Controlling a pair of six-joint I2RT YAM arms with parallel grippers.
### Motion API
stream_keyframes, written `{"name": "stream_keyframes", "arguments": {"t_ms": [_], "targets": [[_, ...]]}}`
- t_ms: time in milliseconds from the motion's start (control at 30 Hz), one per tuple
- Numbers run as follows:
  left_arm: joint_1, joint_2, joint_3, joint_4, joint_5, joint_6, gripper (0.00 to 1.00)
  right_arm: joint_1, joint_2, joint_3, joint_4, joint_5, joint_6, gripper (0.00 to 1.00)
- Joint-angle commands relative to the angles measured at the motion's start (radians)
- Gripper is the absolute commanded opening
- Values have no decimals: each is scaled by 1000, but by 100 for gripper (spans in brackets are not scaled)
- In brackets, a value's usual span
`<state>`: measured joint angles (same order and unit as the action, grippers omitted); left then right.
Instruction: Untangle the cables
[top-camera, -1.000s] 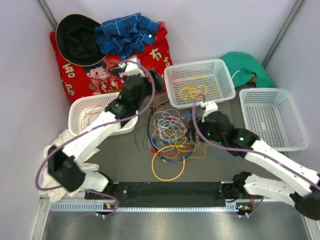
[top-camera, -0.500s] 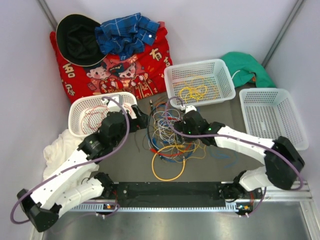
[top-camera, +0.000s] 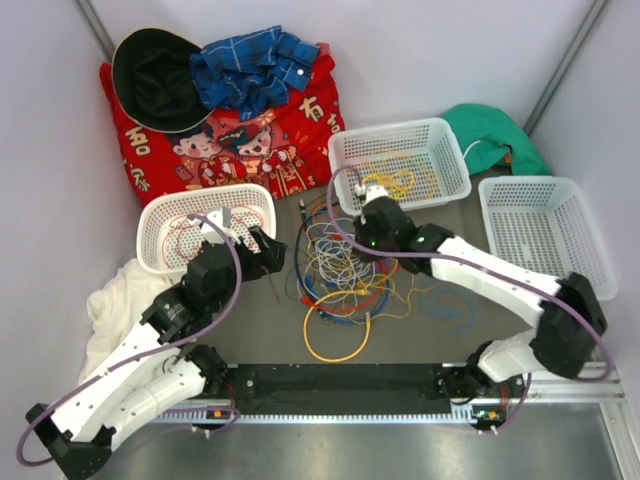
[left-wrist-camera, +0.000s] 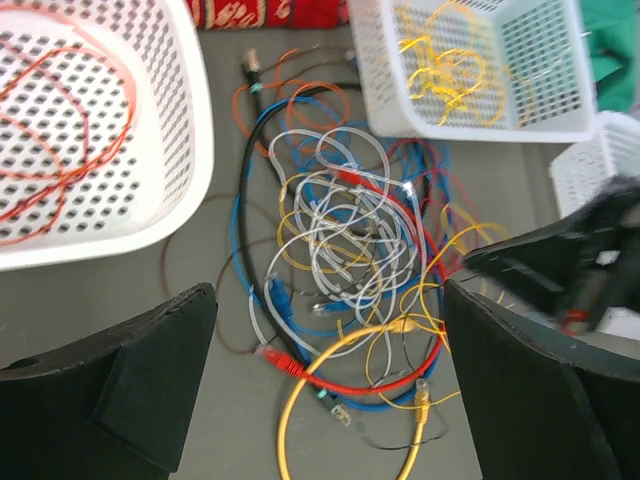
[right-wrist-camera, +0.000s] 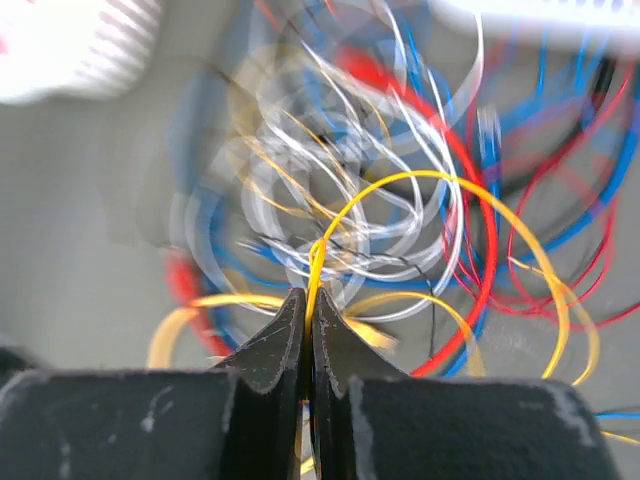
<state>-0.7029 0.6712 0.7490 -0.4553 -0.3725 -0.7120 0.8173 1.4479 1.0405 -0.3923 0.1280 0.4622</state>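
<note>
Pinching a thin yellow cable (right-wrist-camera: 430, 174) between fully closed jaws, the right gripper (right-wrist-camera: 308, 300) sits over the tangled cables (top-camera: 340, 265) mid-table, likely to draw it free toward the basket (top-camera: 390, 130) of yellow ones; the left gripper (left-wrist-camera: 328, 295) hovers wide open and empty beside the tangle

Heavy blur over the cables (right-wrist-camera: 372, 205)

Enclosed work cell, evenly lit.
Pale walls (top-camera: 420, 50) meet at grey corner posts (top-camera: 564, 65); grey tabletop (top-camera: 260, 335) matte; brushed metal ledge (top-camera: 350, 455) along the near edge.
</note>
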Motion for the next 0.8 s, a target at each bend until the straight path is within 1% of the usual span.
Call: {"name": "stream_keyframes", "arguments": {"t_ms": [0,67,100,167,200,267,333,367,400,467,533,633,767], "targets": [[0,-36,-48,208,78,42,99,20,-199,186,-40,-14,-56,0],[0,-44,-98,304,162,62,99,23,-247,260,-89,-25,-56,0],[0,-50,-118,404,185,62,99,23,-256,283,-106,-28,-59,0],[0,-50,-178,501,237,54,99,22,-277,345,-153,-37,-57,0],[0,-50,-200,594,253,49,99,23,-285,369,-170,-41,-54,0],[0,-48,-250,683,297,36,99,23,-313,383,-189,-59,-43,0],[0,-47,-293,814,323,31,99,22,-330,385,-194,-71,-33,0],[0,-47,-304,855,329,20,99,23,-351,382,-197,-80,-24,0],[0,-45,-316,950,342,16,99,23,-357,378,-198,-83,-22,0],[0,-30,-342,1044,360,10,99,23,-369,377,-206,-91,-13,0],[0,-6,-352,1185,418,8,99,23,-383,369,-210,-94,-8,0],[0,66,-324,1288,480,0,99,23,-396,362,-206,-99,-2,0],[0,190,-269,1357,537,-15,99,23,-403,351,-203,-114,7,0]]}}
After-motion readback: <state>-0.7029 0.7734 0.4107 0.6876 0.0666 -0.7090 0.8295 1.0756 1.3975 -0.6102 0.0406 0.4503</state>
